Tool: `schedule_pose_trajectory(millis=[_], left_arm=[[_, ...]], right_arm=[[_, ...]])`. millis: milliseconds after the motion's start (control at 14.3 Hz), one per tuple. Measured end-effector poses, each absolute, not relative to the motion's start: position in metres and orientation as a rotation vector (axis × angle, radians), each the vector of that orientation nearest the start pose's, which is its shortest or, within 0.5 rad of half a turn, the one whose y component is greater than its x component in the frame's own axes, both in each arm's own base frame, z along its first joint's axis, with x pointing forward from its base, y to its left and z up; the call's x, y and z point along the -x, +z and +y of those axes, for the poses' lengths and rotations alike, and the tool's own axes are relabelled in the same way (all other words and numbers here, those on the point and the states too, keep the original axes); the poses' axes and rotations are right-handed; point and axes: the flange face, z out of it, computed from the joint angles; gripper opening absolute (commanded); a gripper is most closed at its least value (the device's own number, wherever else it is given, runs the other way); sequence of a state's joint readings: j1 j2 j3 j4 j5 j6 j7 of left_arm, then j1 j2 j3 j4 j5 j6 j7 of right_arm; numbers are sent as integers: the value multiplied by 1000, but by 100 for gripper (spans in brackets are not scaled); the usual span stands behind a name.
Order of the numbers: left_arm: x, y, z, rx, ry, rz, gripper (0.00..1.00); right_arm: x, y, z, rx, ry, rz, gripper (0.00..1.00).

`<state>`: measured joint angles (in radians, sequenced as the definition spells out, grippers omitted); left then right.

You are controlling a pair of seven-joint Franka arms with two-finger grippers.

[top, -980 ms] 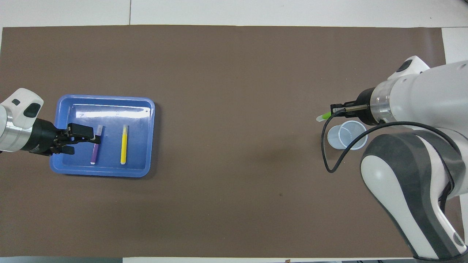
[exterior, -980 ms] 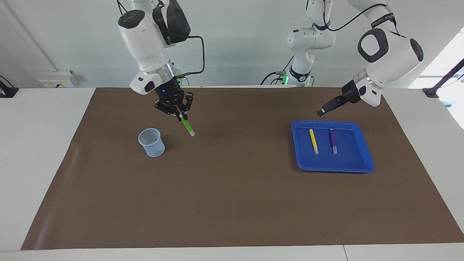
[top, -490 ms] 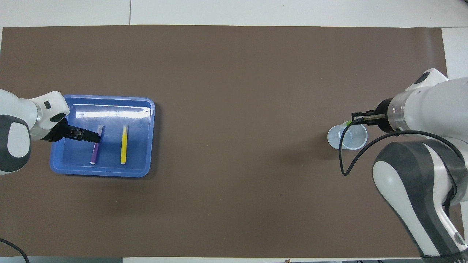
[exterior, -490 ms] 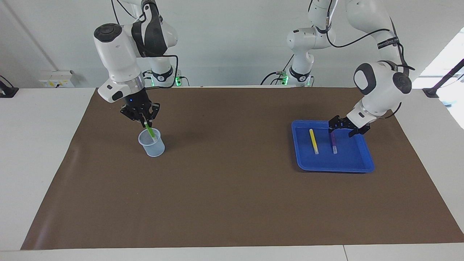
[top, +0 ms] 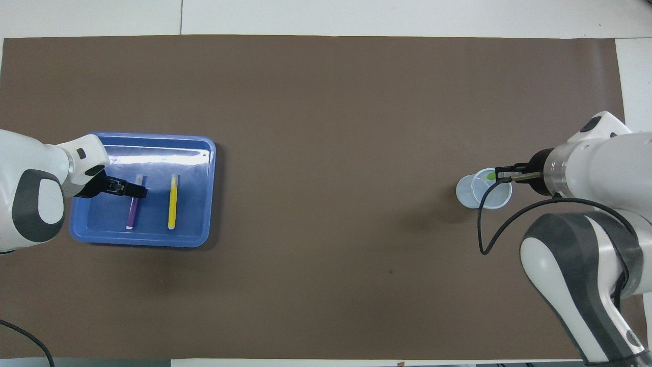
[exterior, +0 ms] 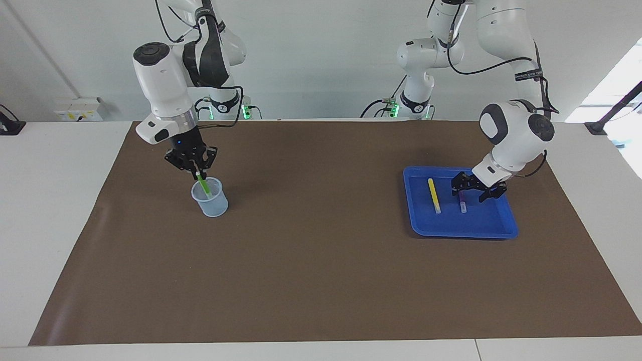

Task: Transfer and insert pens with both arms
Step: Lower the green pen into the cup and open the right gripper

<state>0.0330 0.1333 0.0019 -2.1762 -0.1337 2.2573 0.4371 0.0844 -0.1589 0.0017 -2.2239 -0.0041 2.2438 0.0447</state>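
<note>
Right gripper point(exterior: 195, 172): over the cup, clamped on the green pen's top.
Left gripper point(exterior: 470, 190): spread, low in the tray over the purple pen.
Cup point(exterior: 210, 198): green pen point(exterior: 202, 184) tilted, lower end inside.
Tray point(exterior: 494, 229): yellow pen point(exterior: 434, 195), purple pen point(exterior: 462, 203), parallel, pale ends away from the robots.

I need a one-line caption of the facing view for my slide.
Right gripper lowers a green pen into the clear cup; left gripper reaches the purple pen in the blue tray.

White arms point(exterior: 165, 85), silver wrist rings, blk hands, blk cables.
</note>
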Motion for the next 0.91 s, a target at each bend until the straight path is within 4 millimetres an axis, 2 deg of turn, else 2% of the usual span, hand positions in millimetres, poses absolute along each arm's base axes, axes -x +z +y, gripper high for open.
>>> schedule_pose_trajectory(millis=[420, 560, 840, 910], left_arm=[[-548, 304, 15, 3160, 67, 570, 84], [-548, 305, 15, 3156, 68, 573, 75], [-548, 305, 15, 3154, 68, 575, 46], [-548, 304, 15, 3154, 68, 575, 43]], right_arm=[[-511, 413, 42, 3117, -303, -61, 0], [-514, 395, 39, 3118, -293, -53, 0], [-516, 392, 38, 3114, -317, -25, 0], [-516, 392, 38, 3114, -317, -18, 0]])
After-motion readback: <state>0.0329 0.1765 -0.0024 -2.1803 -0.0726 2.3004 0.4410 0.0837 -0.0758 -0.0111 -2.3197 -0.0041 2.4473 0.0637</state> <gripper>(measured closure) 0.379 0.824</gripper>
